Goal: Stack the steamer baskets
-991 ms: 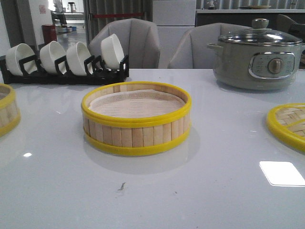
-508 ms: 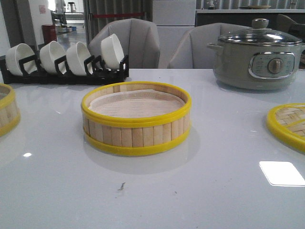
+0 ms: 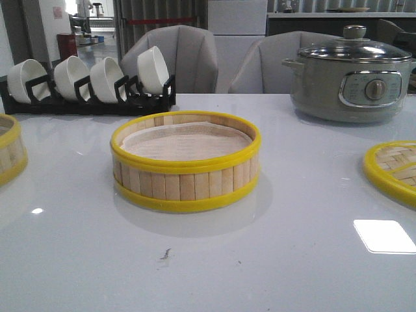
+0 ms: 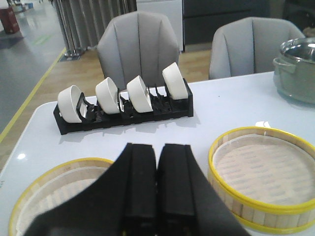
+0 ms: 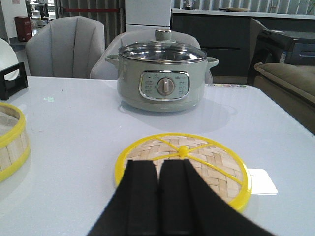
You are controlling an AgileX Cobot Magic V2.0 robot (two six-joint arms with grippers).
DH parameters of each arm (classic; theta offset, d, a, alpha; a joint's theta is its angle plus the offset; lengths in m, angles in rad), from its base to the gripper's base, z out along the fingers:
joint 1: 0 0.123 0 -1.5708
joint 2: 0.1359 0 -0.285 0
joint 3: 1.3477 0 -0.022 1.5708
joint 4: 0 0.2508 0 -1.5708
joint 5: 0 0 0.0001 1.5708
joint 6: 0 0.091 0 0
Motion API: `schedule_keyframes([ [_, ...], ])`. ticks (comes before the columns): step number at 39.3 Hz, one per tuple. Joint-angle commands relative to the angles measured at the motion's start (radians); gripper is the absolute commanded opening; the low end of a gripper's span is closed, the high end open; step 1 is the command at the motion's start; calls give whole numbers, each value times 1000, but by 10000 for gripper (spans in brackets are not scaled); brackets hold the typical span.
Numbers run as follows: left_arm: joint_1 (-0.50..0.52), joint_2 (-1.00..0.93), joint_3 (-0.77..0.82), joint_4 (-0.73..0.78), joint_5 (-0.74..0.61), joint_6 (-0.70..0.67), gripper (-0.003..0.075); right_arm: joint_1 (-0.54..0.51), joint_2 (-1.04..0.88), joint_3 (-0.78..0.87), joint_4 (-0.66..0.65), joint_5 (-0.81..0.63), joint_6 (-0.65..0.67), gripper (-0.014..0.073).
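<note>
Bamboo slats and yellow rims mark the steamer basket [image 3: 186, 161] you see at the middle of the white desk [image 3: 273, 260] in the front view, its white liner showing inside. A second steamer basket [image 3: 10, 156] sits at the left edge of the desk, cut off by the frame and well apart from the first. At the right edge lies a flat woven lid with a yellow rim [image 3: 392, 170]. Behind stand a black rack of white bowls [image 3: 88, 81] and a grey-green electric pot [image 3: 351, 75] with a glass lid.

From the left wrist view, your left gripper [image 4: 157, 172] hovers with its jaws pressed together, holding nothing, above the near rim of the left-hand basket [image 4: 59, 194]. The middle basket [image 4: 263, 177] lies beside it, not touching, with the bowl rack [image 4: 123, 105] beyond.

From the right wrist view, your right gripper [image 5: 157, 189] also has its jaws together and empty, over the near edge of the woven lid [image 5: 187, 162]. The pot [image 5: 162, 78] stands behind the lid, and part of a basket [image 5: 11, 142] shows at the frame edge.
</note>
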Motion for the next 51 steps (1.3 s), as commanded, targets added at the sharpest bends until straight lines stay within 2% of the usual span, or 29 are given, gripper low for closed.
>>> schedule_keyframes([
  [1,-8,170,-206,31,60,-7,83,-6,-21,-16,-8,-80,-4,54],
  [7,-8,354,-413,31,212,-11,83,-6,-21,-16,-8,-80,-4,54],
  [13,-8,455,-505,28,307,-13,83,-6,-21,-16,-8,-80,-4,54],
  [21,-8,460,-497,37,234,-13,83,-6,-21,-16,-8,-80,-4,54],
  [31,-8,460,-499,134,140,-13,83,-6,-21,-16,-8,-80,-4,54],
  [51,-8,460,-499,116,140,-13,83,-6,-21,-16,-8,-80,-4,54],
])
